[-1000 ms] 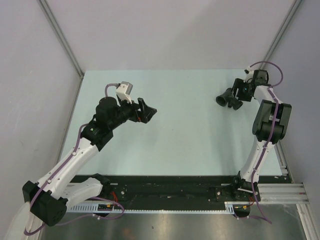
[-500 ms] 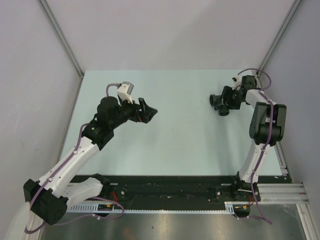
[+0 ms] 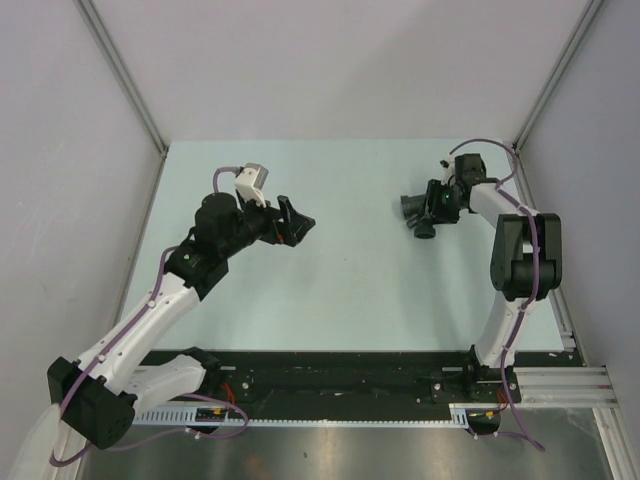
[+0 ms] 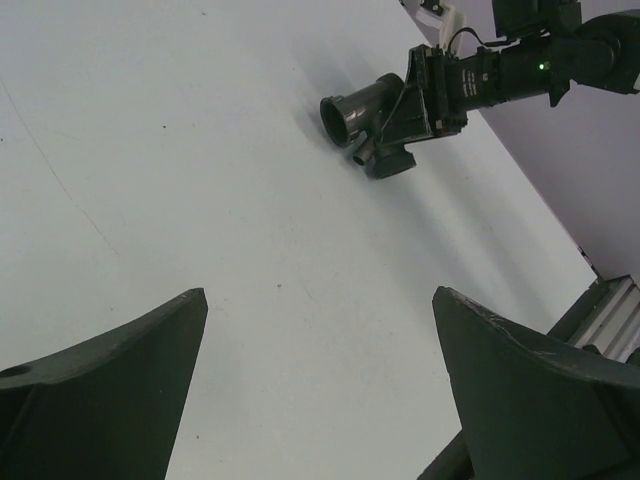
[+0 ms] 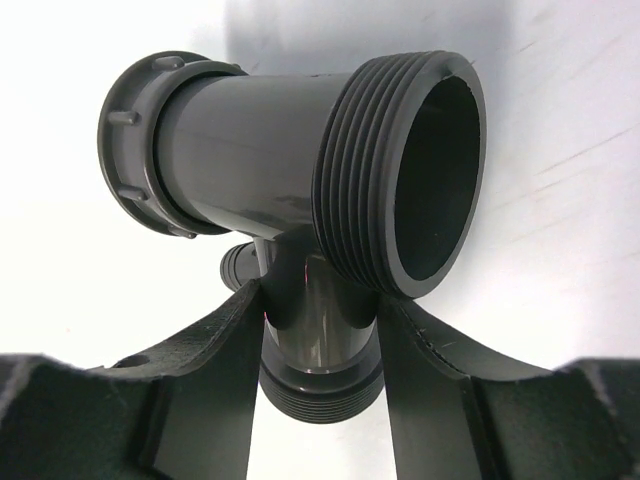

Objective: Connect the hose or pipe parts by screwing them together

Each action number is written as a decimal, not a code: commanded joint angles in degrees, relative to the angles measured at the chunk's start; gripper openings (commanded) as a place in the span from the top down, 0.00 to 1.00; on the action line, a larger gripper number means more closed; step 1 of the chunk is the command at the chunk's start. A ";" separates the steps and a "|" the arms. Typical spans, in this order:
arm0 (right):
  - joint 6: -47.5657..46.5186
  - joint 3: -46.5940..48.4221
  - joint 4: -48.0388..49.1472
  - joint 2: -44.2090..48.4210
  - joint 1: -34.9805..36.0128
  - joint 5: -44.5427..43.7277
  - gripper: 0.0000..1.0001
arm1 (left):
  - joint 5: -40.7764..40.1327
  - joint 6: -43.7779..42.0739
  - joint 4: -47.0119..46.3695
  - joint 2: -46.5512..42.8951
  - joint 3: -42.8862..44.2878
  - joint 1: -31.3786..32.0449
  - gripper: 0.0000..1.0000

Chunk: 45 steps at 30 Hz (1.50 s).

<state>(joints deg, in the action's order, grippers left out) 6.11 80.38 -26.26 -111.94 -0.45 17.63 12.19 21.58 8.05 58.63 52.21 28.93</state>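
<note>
A dark grey branched pipe fitting [image 3: 415,213] is at the table's far right. It has a threaded round mouth [image 5: 420,165], a ribbed collar [image 5: 135,145] on the other end and a threaded side branch [image 5: 320,385]. My right gripper [image 3: 432,204] is shut on that side branch, one finger on each side [image 5: 320,300]. In the left wrist view the same fitting [image 4: 365,110] shows far off, its mouth turned toward my left arm. My left gripper [image 3: 300,222] hangs over the table's left middle, open with nothing between its fingers [image 4: 320,292].
The pale table [image 3: 340,290] is walled on the left, back and right, with metal corner posts [image 3: 125,85]. A black and aluminium rail [image 3: 540,380] runs along the near edge by the arm bases. Purple cables [image 3: 485,150] loop over the right wrist.
My right arm has carried the fitting leftward over the table, and its jaws have tightened on the side branch. The left arm has barely moved.
</note>
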 commanded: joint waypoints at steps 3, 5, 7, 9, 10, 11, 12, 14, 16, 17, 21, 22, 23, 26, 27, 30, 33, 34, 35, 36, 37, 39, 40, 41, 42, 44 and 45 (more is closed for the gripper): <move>13.81 -8.38 1.47 9.45 7.91 -1.98 0.52 | -0.32 0.65 -1.02 0.25 0.27 0.34 0.01; 16.82 -12.85 3.75 13.04 10.72 -1.37 0.52 | -0.41 0.74 -0.94 0.52 0.18 0.34 0.01; 22.17 -16.20 5.94 15.69 12.39 -2.07 0.52 | -0.58 0.56 -0.94 0.61 0.18 0.34 0.01; 27.35 -22.44 10.06 20.43 15.20 -1.99 0.52 | -0.67 0.48 -1.02 0.61 0.18 0.34 0.01; 32.16 -24.55 11.74 22.36 16.26 -1.37 0.51 | -0.85 0.48 -1.02 0.61 0.09 0.34 0.02; 34.56 -26.83 12.98 25.51 18.01 -1.11 0.49 | -0.93 0.48 -1.02 0.69 0.09 0.34 0.01; 36.85 -30.59 15.25 27.46 19.16 -1.80 0.48 | -1.02 0.48 -1.02 0.78 0.09 0.34 0.01; 42.92 -33.87 17.11 30.45 22.92 -2.68 0.45 | -0.85 0.39 -1.02 0.78 0.09 0.34 0.02; 47.13 -36.69 18.17 33.97 25.83 -6.01 0.41 | -0.85 0.39 -0.93 0.96 0.18 0.25 0.02; 48.28 -37.39 18.35 34.85 28.89 -7.07 0.41 | -0.85 0.39 -0.94 0.87 0.18 0.25 0.01; 52.59 -39.42 19.48 37.05 34.53 -12.78 0.38 | -1.11 0.30 -0.85 0.87 0.18 0.34 0.01; 53.30 -40.20 20.28 37.84 35.07 -12.45 0.38 | -1.11 0.21 -0.85 0.87 0.18 0.25 0.02; 53.48 -40.21 20.89 38.02 35.60 -12.01 0.38 | -1.29 0.21 -0.85 0.87 0.18 0.34 0.01; 48.49 -40.21 25.63 39.16 36.57 -9.28 0.35 | -1.81 0.04 -0.76 0.87 0.09 0.34 0.01; 42.12 -40.13 28.78 39.60 36.57 -7.28 0.34 | -1.73 -0.05 -0.67 0.78 0.09 0.34 0.01; 26.14 -38.55 29.69 41.97 36.04 -5.50 0.30 | -2.34 -0.05 -0.58 0.69 0.00 0.34 0.02; 11.87 -37.93 28.99 43.30 36.13 -9.52 0.28 | -2.52 -0.05 -0.67 0.52 0.00 0.34 0.02; 2.68 -37.84 29.07 43.12 36.13 -10.32 0.27 | -2.60 -0.05 -0.67 0.52 0.00 0.25 0.02; -1.06 -37.84 28.99 42.95 36.04 -11.03 0.26 | -2.52 -0.05 -0.58 0.69 0.00 0.25 0.02; -4.93 -37.67 28.72 42.25 35.87 -12.95 0.25 | -2.43 -0.05 -0.67 0.69 0.09 0.34 0.02; -10.10 -37.23 28.29 41.72 35.61 -13.49 0.24 | -2.34 0.04 -0.67 0.78 0.09 0.34 0.02; -14.53 -36.18 27.23 39.97 33.59 -9.84 0.23 | -2.43 -0.05 -0.58 0.96 0.09 0.25 0.02; -15.76 -35.65 27.31 39.17 32.63 -8.07 0.23 | -2.52 -0.05 -0.67 0.87 0.00 0.34 0.02; -18.39 -35.29 27.23 38.47 31.75 -6.39 0.23 | -2.60 -0.05 -0.67 0.96 0.00 0.25 0.02; -19.28 -34.94 27.23 37.68 30.26 -3.77 0.23 | -2.69 -0.05 -0.58 0.96 0.00 0.25 0.02; -21.13 -33.28 26.71 34.61 28.93 -1.38 0.23 | -2.69 -0.14 -0.58 1.13 0.00 0.25 0.02; -22.18 -32.40 24.18 33.38 28.05 -0.32 0.23 | -2.69 -0.14 -0.67 1.31 0.00 0.25 0.02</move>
<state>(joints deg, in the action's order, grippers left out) -5.06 43.53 0.27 -74.67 30.30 11.49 10.59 21.54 8.10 59.75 52.21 28.93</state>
